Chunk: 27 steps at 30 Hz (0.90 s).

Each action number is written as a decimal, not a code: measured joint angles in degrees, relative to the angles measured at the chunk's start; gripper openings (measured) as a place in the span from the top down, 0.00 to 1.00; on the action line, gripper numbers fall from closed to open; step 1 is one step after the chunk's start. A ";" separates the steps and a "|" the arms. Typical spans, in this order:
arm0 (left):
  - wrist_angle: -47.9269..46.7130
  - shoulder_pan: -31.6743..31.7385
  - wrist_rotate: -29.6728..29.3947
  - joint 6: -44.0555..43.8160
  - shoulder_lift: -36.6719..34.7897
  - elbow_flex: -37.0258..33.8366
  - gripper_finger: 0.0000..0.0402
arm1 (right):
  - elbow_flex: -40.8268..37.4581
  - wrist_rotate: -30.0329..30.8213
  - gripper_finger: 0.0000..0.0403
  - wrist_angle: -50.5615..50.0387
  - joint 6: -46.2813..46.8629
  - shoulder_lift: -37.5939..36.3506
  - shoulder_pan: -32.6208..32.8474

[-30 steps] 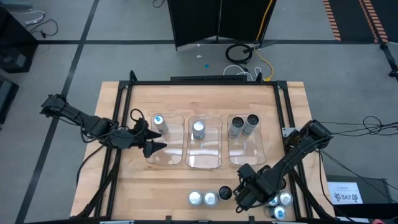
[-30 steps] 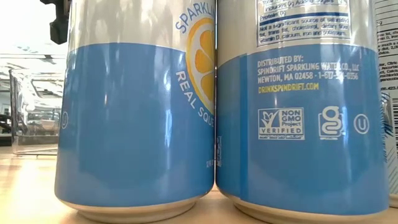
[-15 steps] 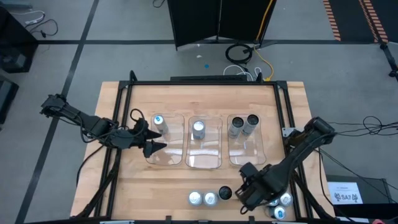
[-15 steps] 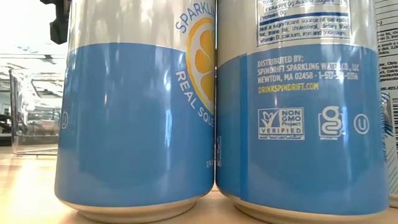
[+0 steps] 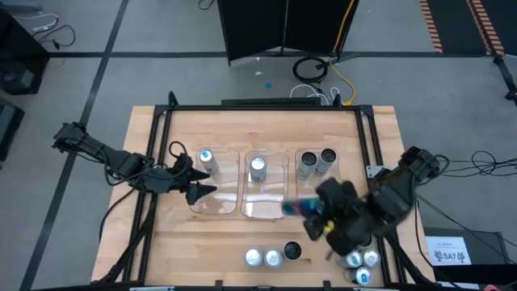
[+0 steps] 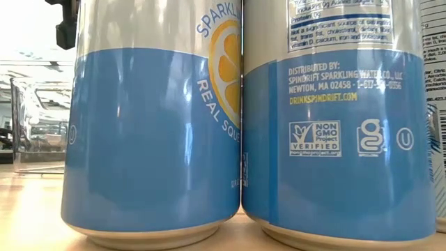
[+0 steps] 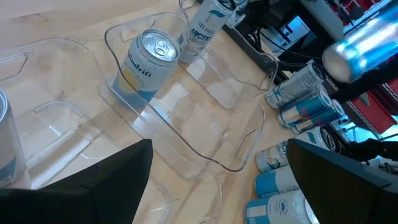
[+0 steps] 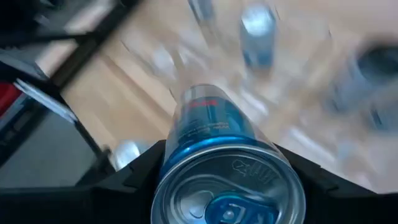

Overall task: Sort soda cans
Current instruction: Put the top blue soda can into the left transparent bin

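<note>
Three clear trays stand in a row: the left tray (image 5: 216, 202) holds one soda can (image 5: 206, 158), the middle tray (image 5: 265, 208) one (image 5: 258, 168), the right tray (image 5: 321, 198) two (image 5: 307, 164). Several more cans (image 5: 272, 257) stand by the near edge. My right gripper (image 5: 317, 212) is up in the air, near side of the right tray, shut on a blue soda can (image 8: 227, 180), which shows blurred in the high view (image 5: 296, 205). My left gripper (image 5: 205, 181) hangs open at the left tray's left side, touching nothing. My right gripper pinches the blue can's side wall (image 8: 171, 168) between its two fingers (image 8: 140, 183), close to the can's top end. The top with its blue tab (image 8: 225, 208) faces the wrist and the body points away along the fingers. The can is lifted clear of the table, tilted.
The low view is filled by two blue-and-silver cans (image 6: 153, 139) (image 6: 334, 139) standing right before the camera. Four cans (image 5: 362, 263) stand at the near right corner under my right arm. A black frame (image 5: 258, 107) runs round the wooden table.
My right gripper has risen from among the cans at the near right corner and swung toward the trays, tipping as it went. It has brought a blue can up with it, now lifted clear of the table.
</note>
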 joint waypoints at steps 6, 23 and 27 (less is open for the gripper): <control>0.56 0.00 1.73 3.71 -0.76 0.00 0.05 | 0.39 -2.84 0.47 22.10 -26.07 1.25 -11.68; -3.32 -0.04 1.71 25.14 -16.61 0.00 0.05 | 0.36 -26.93 0.47 37.99 -39.64 15.60 -33.63; -4.82 -0.04 1.70 25.16 -17.54 0.00 0.05 | 0.34 -30.57 0.47 39.24 -39.68 19.84 -35.14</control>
